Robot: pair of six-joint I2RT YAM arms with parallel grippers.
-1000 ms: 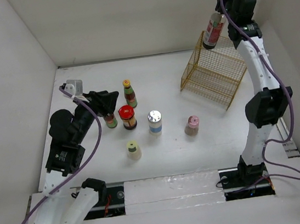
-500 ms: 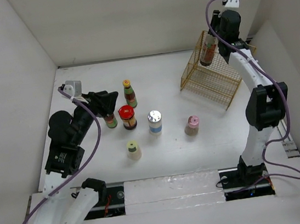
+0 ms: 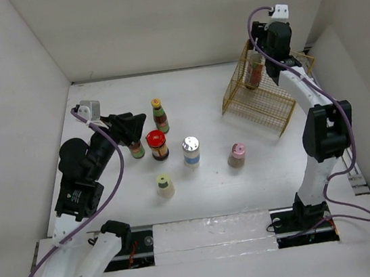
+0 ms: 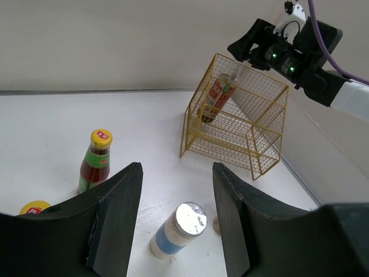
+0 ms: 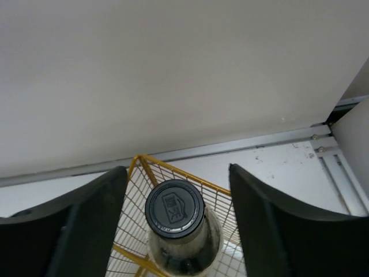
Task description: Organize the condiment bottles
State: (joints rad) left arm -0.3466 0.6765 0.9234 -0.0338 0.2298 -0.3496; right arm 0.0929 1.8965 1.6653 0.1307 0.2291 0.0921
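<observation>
One black-capped, red-labelled bottle (image 4: 218,95) sits in the gold basket (image 3: 265,97) under the open right tool (image 5: 176,173); left tool (image 4: 176,170) open too.

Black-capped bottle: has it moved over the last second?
Yes. The black-capped bottle dropped leftward from above the rim of the gold wire basket into its far corner.

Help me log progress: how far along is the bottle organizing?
Done: the black-capped bottle sits inside the gold basket, the open right gripper above it. In hand: nothing; the left gripper is open near the striped bottle. Left on the table: it plus bottles with yellow-red cap, red cap, silver cap, pink cap and yellow-green cap.
</observation>
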